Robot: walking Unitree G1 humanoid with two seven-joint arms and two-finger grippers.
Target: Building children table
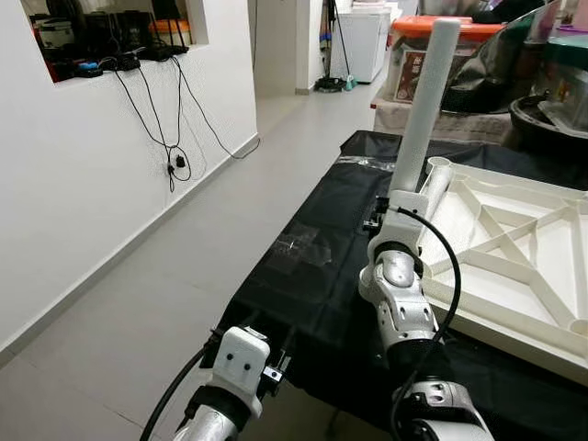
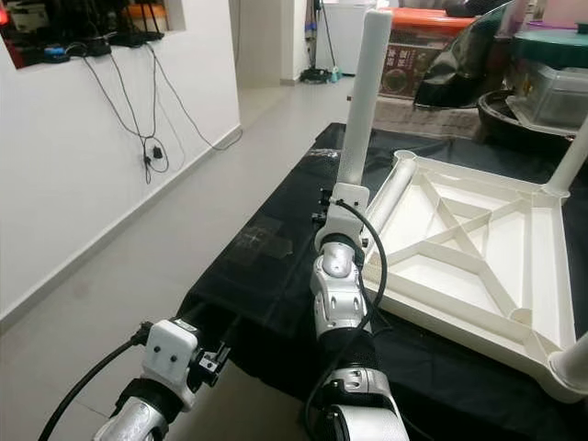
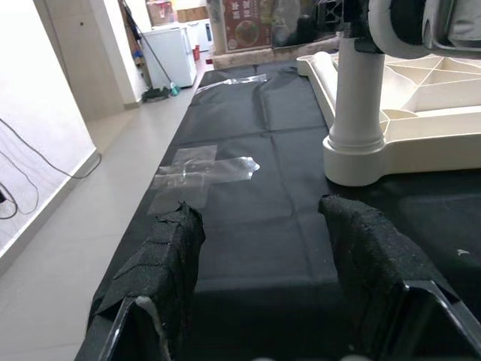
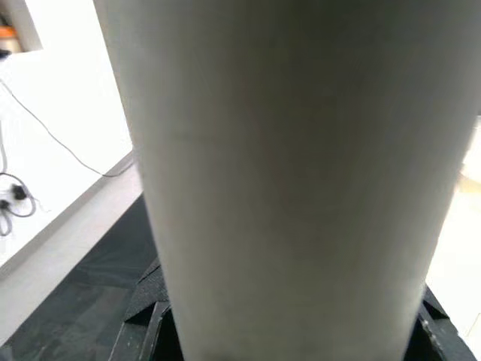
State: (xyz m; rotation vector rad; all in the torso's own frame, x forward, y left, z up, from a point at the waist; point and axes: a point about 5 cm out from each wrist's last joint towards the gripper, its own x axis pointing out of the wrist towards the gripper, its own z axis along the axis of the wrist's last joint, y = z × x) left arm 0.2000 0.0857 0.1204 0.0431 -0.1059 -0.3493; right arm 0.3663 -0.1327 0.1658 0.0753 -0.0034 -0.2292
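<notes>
Black-draped desk [image 2: 276, 276] beside a pale tiled floor [image 1: 184, 276] and a white wall [image 1: 83, 165] from which cables [image 1: 170, 138] hang. On the cloth lies the white children's tabletop [image 2: 459, 248], underside up, its ribbed bracing exposed. The right eye view shows one fitted leg [image 2: 571, 156] rising from the far corner socket and a second stub at the near right corner; the left eye view cuts both off at its edge.

The loose table leg [image 1: 424, 101], a white cylinder, is gripped by the right hand [image 1: 397, 207], whose fingers are closed around its lower end. Its long axis stands close to vertical, tilted slightly toward the robot's right, upper end pointing to the ceiling, lower end in the socket at the near left corner of the tabletop. In the right wrist view the leg [image 4: 285, 173] spans nearly the whole frame (only a strip of the tabletop visible at the right edge).

The left wrist view shows the held leg [image 3: 359, 98] standing in a round corner socket, and clear tape [image 3: 203, 169] on the cloth. The left hand [image 3: 263, 256] hovers low over the desk's near edge, fingers [image 3: 161, 263] spread apart and empty.
</notes>
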